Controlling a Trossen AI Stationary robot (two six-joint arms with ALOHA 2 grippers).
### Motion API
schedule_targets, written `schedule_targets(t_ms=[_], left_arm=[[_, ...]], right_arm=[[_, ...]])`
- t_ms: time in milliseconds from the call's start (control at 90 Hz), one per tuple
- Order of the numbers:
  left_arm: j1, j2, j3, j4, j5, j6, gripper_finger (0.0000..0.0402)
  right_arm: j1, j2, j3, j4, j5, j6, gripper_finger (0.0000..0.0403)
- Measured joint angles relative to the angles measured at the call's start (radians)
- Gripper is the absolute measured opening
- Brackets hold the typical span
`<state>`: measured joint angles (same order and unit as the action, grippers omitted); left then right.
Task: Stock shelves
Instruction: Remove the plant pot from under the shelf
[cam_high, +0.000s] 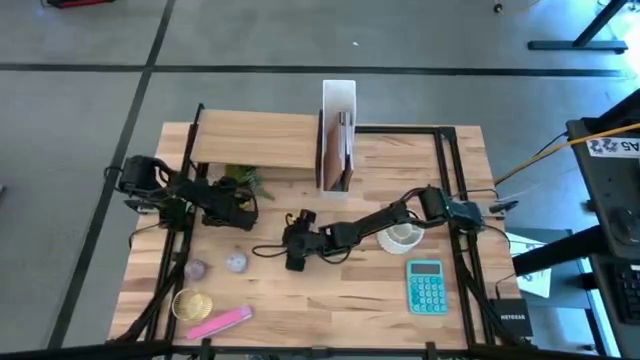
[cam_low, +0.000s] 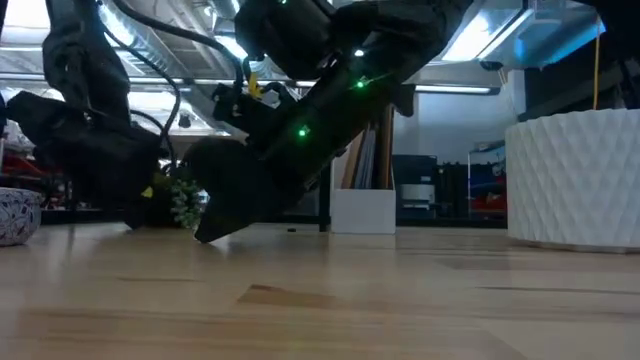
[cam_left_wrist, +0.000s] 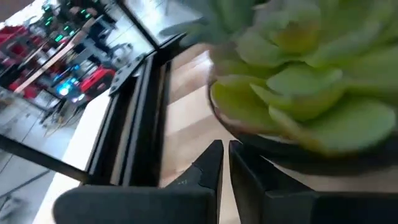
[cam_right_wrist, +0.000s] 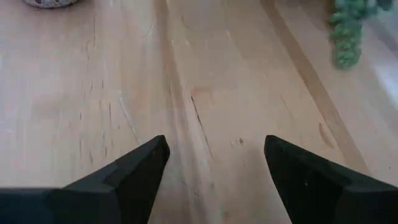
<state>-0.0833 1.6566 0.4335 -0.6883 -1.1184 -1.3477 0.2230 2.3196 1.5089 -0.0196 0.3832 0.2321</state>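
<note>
Overhead: shelf (cam_high: 258, 140) at the table's far side, white file box (cam_high: 339, 95) upright at its right end. Plant (cam_high: 241, 182) sits just in front of the shelf's front edge. Left gripper (cam_high: 236, 209) is right beside the plant, on its near side; this arm is far the closer of the two. Right gripper (cam_high: 296, 250) hangs mid-table, well apart from the plant, over bare wood. Loose stock near the front: calculator (cam_high: 427, 286), white pot (cam_high: 400, 236), pink bar (cam_high: 219, 322).

Low view: plant (cam_low: 184, 203) shows at left behind a dark arm; file box (cam_low: 363, 210) stands beyond. Fingers not readable here.

Left wrist: plant (cam_left_wrist: 298, 93) fills the view, close ahead of the fingers (cam_left_wrist: 211, 168), which are nearly closed, a thin slit between them, nothing held. Contact with the pot rim: cannot tell.

Right wrist: fingers (cam_right_wrist: 140, 165) spread wide, empty, bare wood between them; plant (cam_right_wrist: 349, 31) off at the frame corner.

Judgement: plant lies ahead of the left fingers, shelf beyond it.
</note>
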Motion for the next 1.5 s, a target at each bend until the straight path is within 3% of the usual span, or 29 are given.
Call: schedule_targets(t_ms=[244,344,511,611,844,1167,1378,1500], left_arm=[[-0.198,0.004,0.097,0.006,-0.091,0.169,0.0009],[-0.24,0.003,0.114,-0.014,-0.047,0.168,0.0009],[-0.174,0.003,0.072,-0.148,0.117,-0.099,0.0009],[-0.117,0.003,0.029,-0.171,0.16,-0.255,0.0009],[-0.007,0.002,-0.061,-0.037,0.045,-0.343,0.0009],[0.124,0.002,-0.085,0.173,-0.103,-0.091,0.0009],[0.081,-0.002,-0.082,0.343,-0.13,0.171,0.0009],[0.016,-0.002,-0.071,0.368,-0.132,0.249,0.0009]], right_arm=[[0.0,0.0,0.0,0.001,-0.001,0.0,0.0264],[0.0,0.0,0.0,0.001,-0.002,0.0,0.0264],[0.0,0.0,0.0,0.002,-0.002,0.0,0.0264],[0.0,0.0,0.0,0.003,-0.003,0.001,0.0264],[0.0,0.002,0.001,0.016,-0.01,0.002,0.0264],[0.0,0.002,0.001,0.02,-0.021,0.002,0.0264],[0.0,0.002,0.001,0.019,-0.032,0.002,0.0264],[0.0,0.002,0.001,0.019,-0.035,0.002,0.0264]])
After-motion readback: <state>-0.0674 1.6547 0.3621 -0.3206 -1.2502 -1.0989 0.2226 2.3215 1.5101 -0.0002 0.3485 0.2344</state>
